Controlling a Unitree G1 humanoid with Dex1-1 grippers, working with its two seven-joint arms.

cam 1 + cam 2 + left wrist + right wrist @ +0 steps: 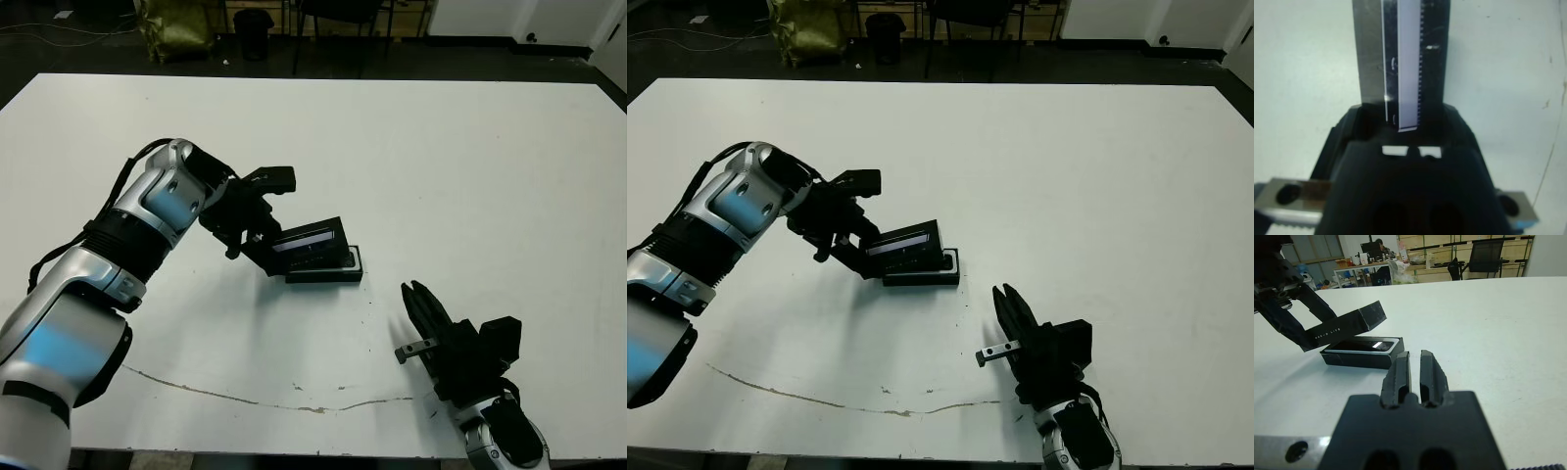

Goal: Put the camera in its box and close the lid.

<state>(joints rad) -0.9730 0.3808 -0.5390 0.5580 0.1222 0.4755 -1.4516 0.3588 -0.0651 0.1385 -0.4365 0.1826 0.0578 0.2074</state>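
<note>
Overhead, left end effector [257,233] tilts lid [309,240] above box [328,269].

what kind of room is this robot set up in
Probably an office or lab workspace. Beyond the white table the right wrist view shows a black office chair, wooden shelving and a cluttered desk with a person seated behind it; the head views show dark flooring and chair legs.
</note>
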